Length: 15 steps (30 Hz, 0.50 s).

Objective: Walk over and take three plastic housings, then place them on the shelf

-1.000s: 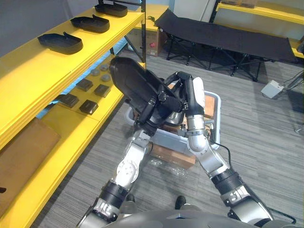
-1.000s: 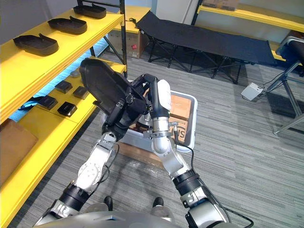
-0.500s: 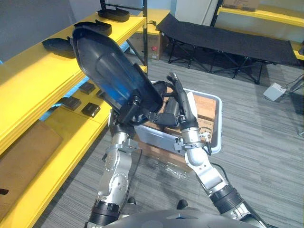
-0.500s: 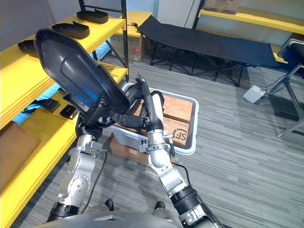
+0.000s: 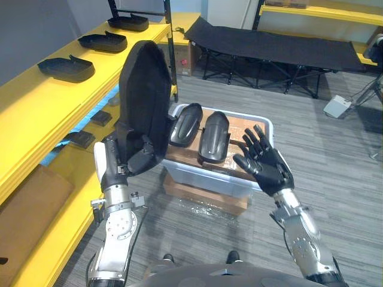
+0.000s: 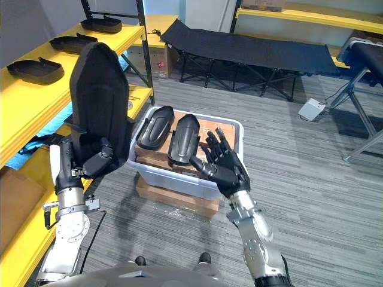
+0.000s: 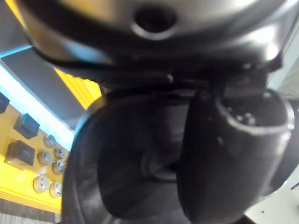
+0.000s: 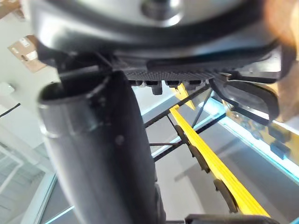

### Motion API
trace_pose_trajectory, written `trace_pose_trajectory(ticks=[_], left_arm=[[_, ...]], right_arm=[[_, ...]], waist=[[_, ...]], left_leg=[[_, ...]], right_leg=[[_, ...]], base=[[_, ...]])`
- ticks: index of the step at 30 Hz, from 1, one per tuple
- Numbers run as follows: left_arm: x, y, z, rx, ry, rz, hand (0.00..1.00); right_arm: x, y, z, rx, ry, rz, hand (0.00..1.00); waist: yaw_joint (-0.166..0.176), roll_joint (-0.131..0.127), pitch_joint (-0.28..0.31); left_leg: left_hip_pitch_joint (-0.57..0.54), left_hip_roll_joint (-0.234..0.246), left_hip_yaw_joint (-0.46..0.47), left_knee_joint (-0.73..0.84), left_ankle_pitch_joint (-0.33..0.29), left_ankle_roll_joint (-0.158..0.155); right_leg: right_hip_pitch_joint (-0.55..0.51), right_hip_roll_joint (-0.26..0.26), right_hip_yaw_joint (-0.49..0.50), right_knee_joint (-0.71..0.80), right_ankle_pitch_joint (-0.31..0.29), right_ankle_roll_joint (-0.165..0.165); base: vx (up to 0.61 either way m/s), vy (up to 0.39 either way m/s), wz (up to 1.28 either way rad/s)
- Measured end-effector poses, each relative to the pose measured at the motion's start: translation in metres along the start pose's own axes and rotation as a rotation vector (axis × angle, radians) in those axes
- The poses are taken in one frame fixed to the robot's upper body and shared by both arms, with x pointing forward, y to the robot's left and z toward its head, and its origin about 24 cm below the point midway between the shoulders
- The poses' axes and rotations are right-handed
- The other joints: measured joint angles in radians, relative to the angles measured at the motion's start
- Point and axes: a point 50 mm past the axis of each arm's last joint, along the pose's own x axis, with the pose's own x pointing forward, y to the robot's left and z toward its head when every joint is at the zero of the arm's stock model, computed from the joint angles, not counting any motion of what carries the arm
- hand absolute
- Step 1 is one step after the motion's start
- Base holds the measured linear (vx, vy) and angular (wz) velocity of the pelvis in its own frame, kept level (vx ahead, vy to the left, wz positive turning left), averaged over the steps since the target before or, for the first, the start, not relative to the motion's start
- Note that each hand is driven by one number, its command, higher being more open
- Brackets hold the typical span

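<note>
Fingers of left hand (image 5: pixel 139 161) clasp the upright housing (image 5: pixel 145 89), seemingly at its base; right hand (image 5: pixel 266 167) splayed.

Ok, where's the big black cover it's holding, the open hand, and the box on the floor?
plastic housing (image 5: pixel 146 95), left eye view, middle of its broad face.
right hand (image 5: pixel 269 167), left eye view, palm.
grey bin (image 5: pixel 206 179), left eye view, front wall.

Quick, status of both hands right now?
Left hand: closed on a black plastic housing, held upright.
Right hand: open, fingers spread, holding nothing.
</note>
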Motion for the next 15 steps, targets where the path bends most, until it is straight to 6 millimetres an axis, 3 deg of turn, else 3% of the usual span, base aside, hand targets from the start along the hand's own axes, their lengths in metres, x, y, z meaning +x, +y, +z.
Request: trace_pose_trajectory(ticks=[4, 7, 11, 15], left_arm=[[-0.008, 0.008, -0.005, -0.207, 0.068, 0.049, 0.00], [-0.015, 0.012, -0.005, -0.321, 0.120, 0.109, 0.00], [-0.024, 0.022, 0.002, -0.389, 0.131, 0.189, 0.00], [-0.026, 0.043, 0.004, -0.362, 0.115, 0.320, 0.00]], right_arm=[[-0.032, -0.006, -0.028, 0.039, 0.103, -0.088, 1.00], [-0.044, -0.010, -0.043, 0.053, 0.148, -0.155, 1.00], [-0.035, 0.002, -0.061, 0.073, 0.179, -0.201, 1.00], [-0.024, 0.002, -0.079, -0.027, 0.293, -0.216, 1.00]], waist=[[-0.010, 0.002, -0.013], [-0.012, 0.000, -0.018], [0.002, -0.002, -0.020], [0.054, -0.003, -0.026]], left_leg=[[0.004, 0.000, 0.008, -0.012, 0.000, 0.000], [0.009, -0.001, 0.011, -0.015, -0.001, -0.001], [-0.006, -0.003, -0.039, -0.015, 0.000, -0.003], [-0.028, -0.009, -0.124, -0.013, 0.015, -0.004]], right_leg=[[-0.006, 0.000, 0.006, 0.000, -0.002, 0.003], [-0.004, 0.000, 0.004, 0.000, -0.005, 0.004], [0.013, -0.002, -0.048, 0.000, -0.017, 0.003], [0.044, -0.003, -0.133, 0.000, -0.032, 0.006]], base=[[0.00, 0.005, -0.04], [0.00, 0.004, -0.05], [-0.02, -0.008, 0.35], [0.01, -0.030, 0.58]])
